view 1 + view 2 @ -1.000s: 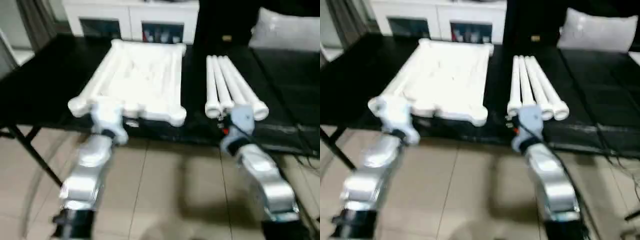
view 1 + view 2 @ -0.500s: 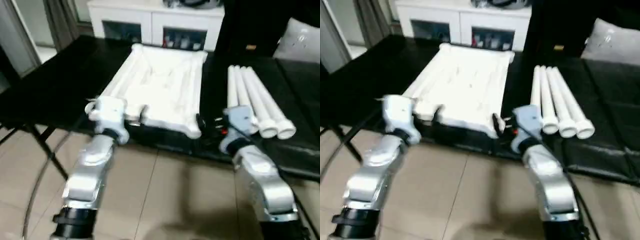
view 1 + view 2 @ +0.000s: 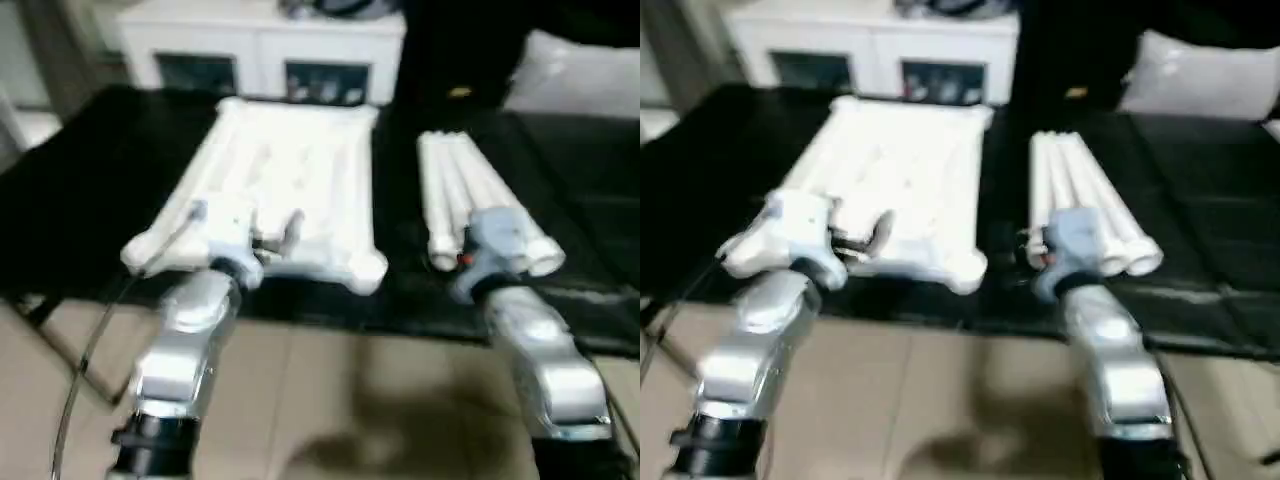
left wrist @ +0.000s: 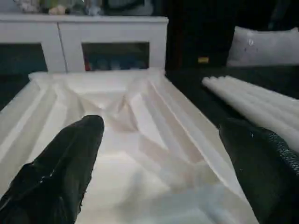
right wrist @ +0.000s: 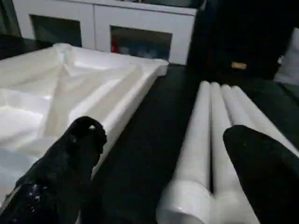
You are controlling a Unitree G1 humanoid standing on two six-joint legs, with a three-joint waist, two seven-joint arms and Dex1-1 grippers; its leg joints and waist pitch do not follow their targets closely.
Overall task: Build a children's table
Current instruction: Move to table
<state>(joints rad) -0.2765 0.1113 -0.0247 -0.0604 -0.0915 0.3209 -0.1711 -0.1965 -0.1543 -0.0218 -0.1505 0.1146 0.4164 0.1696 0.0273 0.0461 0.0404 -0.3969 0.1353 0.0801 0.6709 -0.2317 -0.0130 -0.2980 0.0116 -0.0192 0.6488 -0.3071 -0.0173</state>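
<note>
The children's table lies in parts on a black table (image 3: 90, 170). Its white square top (image 3: 290, 170) is upside down, with the X ribs (image 4: 126, 112) facing up. Several white tapered legs (image 3: 470, 190) lie side by side to its right. My left gripper (image 4: 161, 126) hovers open over the near edge of the top, its black fingers (image 4: 60, 172) spread wide. My right gripper (image 5: 161, 130) is open too, above the near ends of the legs (image 5: 210, 186). Nothing is held.
A white cabinet (image 3: 260, 50) stands behind the black table, and a pale cushion (image 3: 580, 70) lies at the back right. The table's near edge runs just under my wrists, with tiled floor (image 3: 350, 400) below. A thin cable (image 3: 80, 370) hangs beside my left forearm.
The whole picture has swung, so the camera moved. My left gripper has crept forward over the top's near edge, and the right wrist has come closer to the legs' ends. Both stay open.
</note>
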